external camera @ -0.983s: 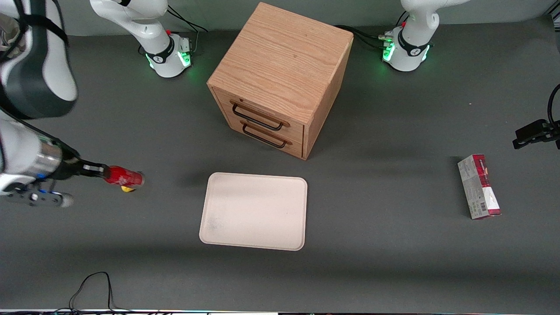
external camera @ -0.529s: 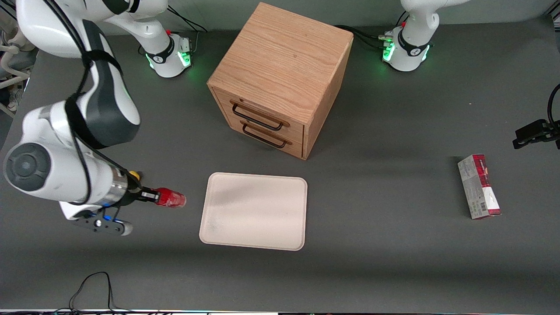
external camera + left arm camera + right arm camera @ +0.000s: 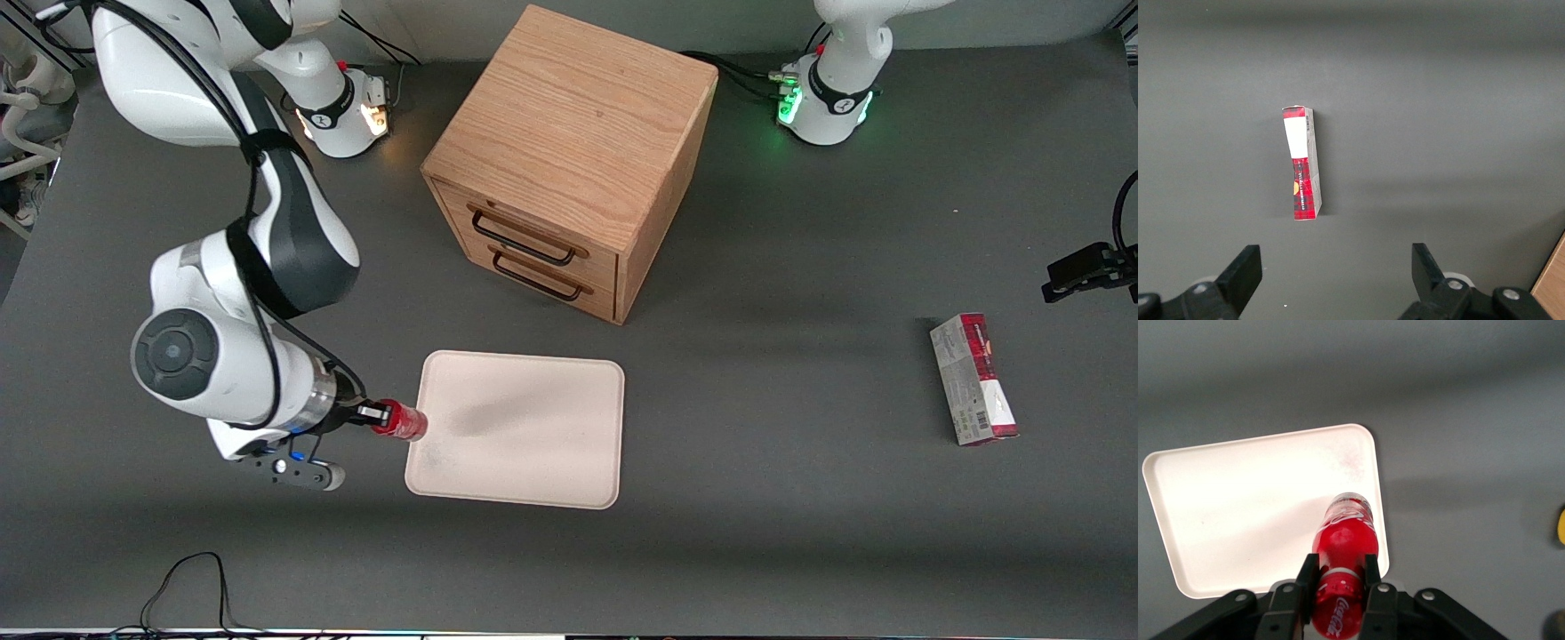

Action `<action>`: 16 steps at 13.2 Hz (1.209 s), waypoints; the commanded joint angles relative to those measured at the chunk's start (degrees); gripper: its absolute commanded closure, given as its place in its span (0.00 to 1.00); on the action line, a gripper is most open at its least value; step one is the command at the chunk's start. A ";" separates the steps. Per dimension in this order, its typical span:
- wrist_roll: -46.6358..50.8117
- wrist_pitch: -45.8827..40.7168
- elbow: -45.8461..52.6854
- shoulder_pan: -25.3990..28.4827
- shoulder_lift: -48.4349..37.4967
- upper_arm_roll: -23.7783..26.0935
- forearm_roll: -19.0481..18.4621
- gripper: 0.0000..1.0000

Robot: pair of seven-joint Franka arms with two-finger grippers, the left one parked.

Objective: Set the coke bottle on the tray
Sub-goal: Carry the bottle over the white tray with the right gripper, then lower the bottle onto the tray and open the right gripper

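The gripper [image 3: 378,414] is pinching the coke bottle [image 3: 400,420] in the air. The bottle is pointing out ahead of it, over the tray [image 3: 533,444] edge just underneath.

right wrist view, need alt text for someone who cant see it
The gripper is shut on a red coke bottle, carried in the air with its base over the edge of a pale tray on the grey table. The tray is bare.
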 commanded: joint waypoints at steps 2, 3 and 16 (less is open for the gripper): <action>1.05 1.40 2.74 0.66 3.75 -0.56 -1.27 1.00; 1.22 2.45 2.66 1.10 4.28 -0.56 -2.24 1.00; 1.40 8.26 2.30 1.37 9.38 -0.65 -2.51 1.00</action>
